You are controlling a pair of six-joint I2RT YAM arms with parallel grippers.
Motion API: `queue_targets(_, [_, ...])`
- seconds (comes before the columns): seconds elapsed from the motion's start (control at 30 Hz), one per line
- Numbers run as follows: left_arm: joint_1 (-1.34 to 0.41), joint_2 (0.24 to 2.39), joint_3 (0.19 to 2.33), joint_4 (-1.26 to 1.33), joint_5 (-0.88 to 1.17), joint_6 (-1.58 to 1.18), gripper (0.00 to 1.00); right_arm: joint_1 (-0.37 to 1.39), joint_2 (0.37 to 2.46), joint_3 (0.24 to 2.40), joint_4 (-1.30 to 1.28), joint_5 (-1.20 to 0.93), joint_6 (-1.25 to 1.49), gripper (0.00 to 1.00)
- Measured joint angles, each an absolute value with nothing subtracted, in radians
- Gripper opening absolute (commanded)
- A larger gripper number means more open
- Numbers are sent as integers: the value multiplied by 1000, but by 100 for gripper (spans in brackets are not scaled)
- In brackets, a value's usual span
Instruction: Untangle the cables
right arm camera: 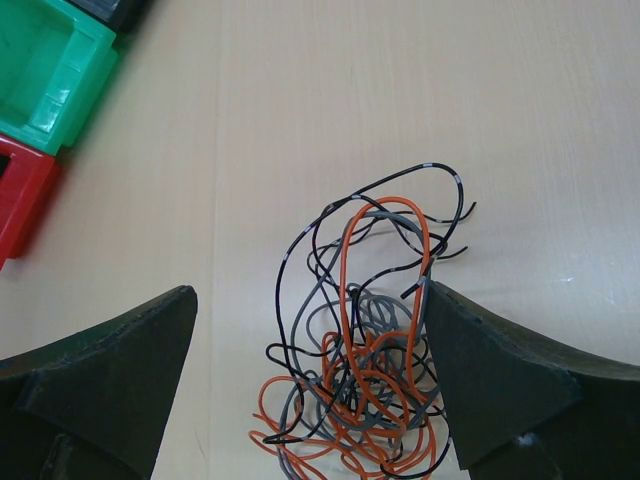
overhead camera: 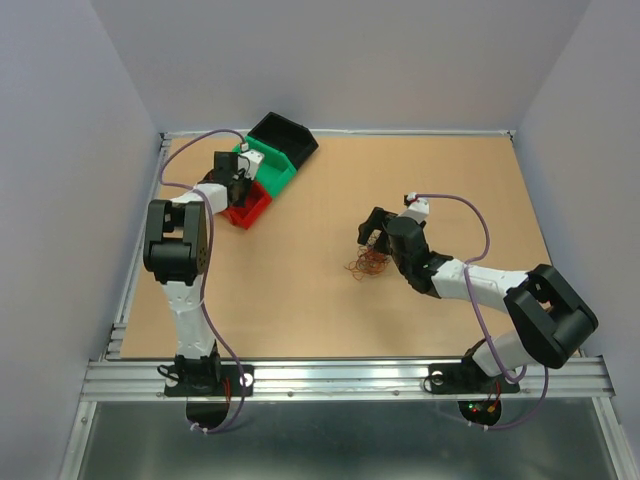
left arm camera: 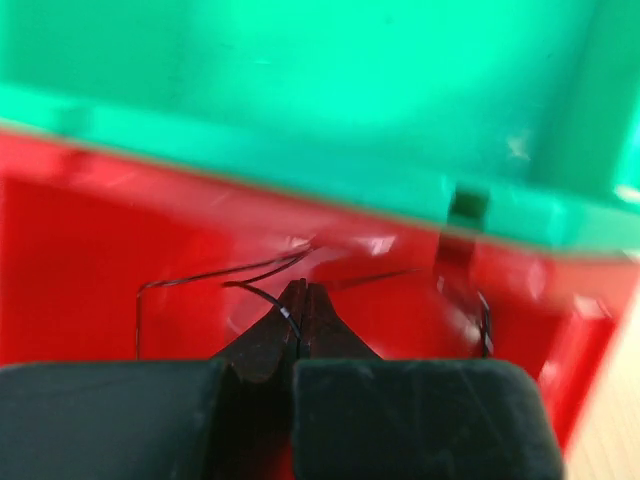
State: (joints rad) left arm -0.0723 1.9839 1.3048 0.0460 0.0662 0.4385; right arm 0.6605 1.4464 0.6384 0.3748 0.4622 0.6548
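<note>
Flat tan wooden table (overhead camera: 330, 310). At 10–11 o'clock, three small open plastic bins stand side by side in a diagonal row: black bin (overhead camera: 285, 133) farthest, green bin (overhead camera: 278, 168) in the middle, red bin (overhead camera: 252, 208) nearest. Just off centre toward 3 o'clock, a loose tangle of thin curly wires (overhead camera: 368, 265), orange, black and grey.

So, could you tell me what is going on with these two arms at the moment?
Two arms are untangling thin wires. The left gripper is shut on a thin dark wire inside the red bin, next to the green bin. The right gripper is open over the tangle of orange, grey and black wires on the table, its jaws standing either side of it.
</note>
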Motion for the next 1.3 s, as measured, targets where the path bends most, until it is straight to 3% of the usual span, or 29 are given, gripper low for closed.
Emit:
queue_targets(0.1, [-84, 2054, 1360, 32, 33, 444, 11, 661, 1446, 638, 375, 459, 654, 100])
queue_targets(0.3, [-83, 2030, 1332, 23, -4, 444, 32, 661, 1446, 638, 375, 459, 654, 100])
queue_targets(0.57, [-81, 1914, 1309, -52, -8, 442, 47, 661, 1446, 638, 375, 459, 654, 100])
queue_targets(0.7, [-81, 1876, 1356, -130, -9, 447, 69, 661, 1446, 638, 375, 459, 653, 100])
queue_targets(1.03, [-81, 1790, 1405, -252, 5, 456, 71, 661, 1446, 638, 375, 458, 651, 100])
queue_targets(1.27, [-81, 1785, 1437, -275, 39, 456, 65, 661, 1446, 638, 375, 455, 651, 100])
queue_targets(1.3, [-81, 1785, 1437, -281, 65, 456, 71, 661, 1446, 638, 375, 455, 650, 100])
